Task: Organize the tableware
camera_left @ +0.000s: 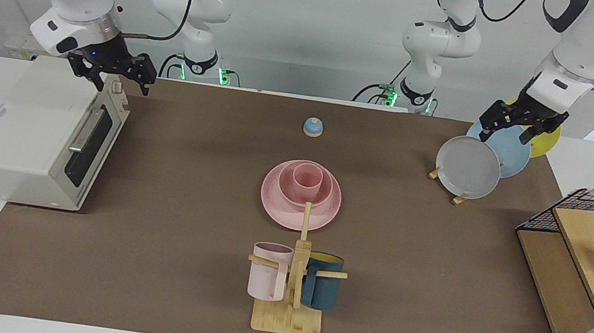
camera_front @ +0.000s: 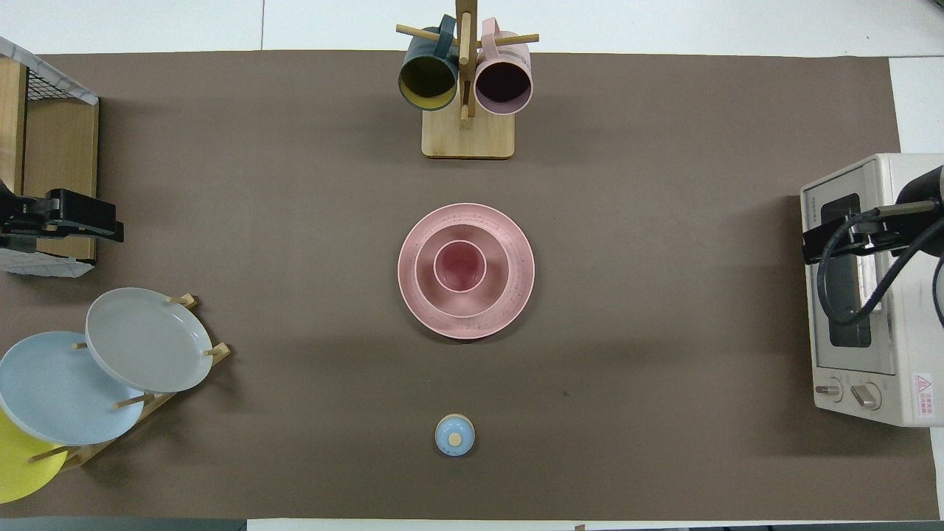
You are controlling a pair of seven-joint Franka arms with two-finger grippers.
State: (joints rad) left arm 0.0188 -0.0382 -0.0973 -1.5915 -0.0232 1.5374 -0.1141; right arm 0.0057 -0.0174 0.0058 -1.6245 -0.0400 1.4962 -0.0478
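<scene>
The pink plate [camera_left: 298, 208], bowl [camera_left: 284, 183] and cup [camera_left: 306, 182] are sitting stacked in the middle of the bench [camera_left: 160, 228], with bare mat lying all around them. The mug rack [camera_left: 296, 271] is standing just beside the stack, farther from the robots, and its tall post is blocking that approach. The small bell [camera_left: 313, 127] is standing nearer to the robots, well apart from the stack.

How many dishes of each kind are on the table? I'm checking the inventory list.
Plates: 4 - pink plate, grey plate, blue plate, yellow plate
Bowls: 1 - pink bowl
Handleless cups: 1 - pink cup
Handled mugs: 2 - pale pink mug, dark teal mug
Total: 8
</scene>
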